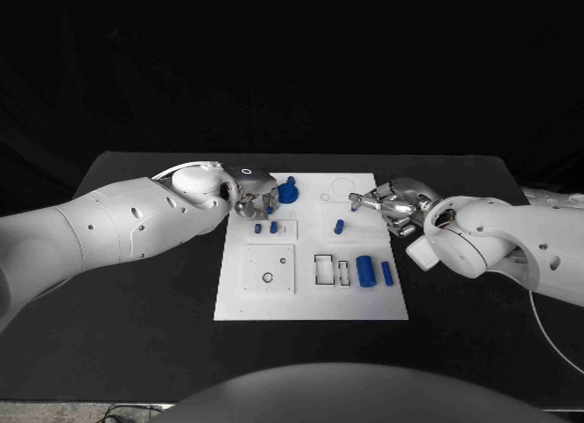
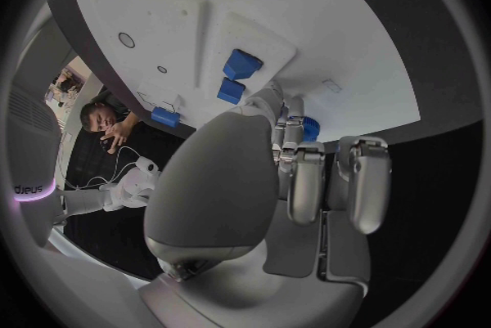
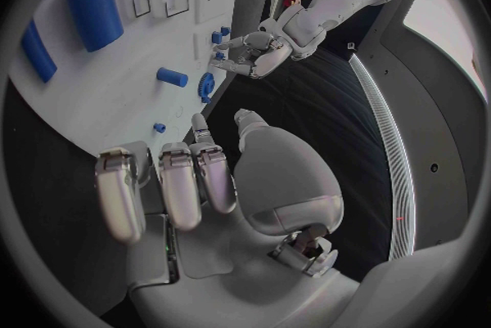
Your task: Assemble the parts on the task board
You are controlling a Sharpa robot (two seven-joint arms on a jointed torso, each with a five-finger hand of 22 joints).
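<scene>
The white task board (image 1: 311, 304) lies at the middle of the black table (image 1: 139, 335), and most of its blue parts sit on the half toward 12 o'clock: a round blue part (image 1: 288, 190) at about 11 o'clock, two small pegs (image 1: 265, 228) just toward 6 o'clock of it, a lone peg (image 1: 339, 226) near the centre, and a thick cylinder (image 1: 365, 270) beside a thin rod (image 1: 387, 273) at about 4 o'clock. The left hand (image 1: 251, 197) hangs at the board's 10 o'clock edge with its fingers curled beside the round blue part, though I cannot tell whether it grips it. The right hand (image 1: 391, 204) hovers over the 2 o'clock corner, fingers curled and holding nothing.
</scene>
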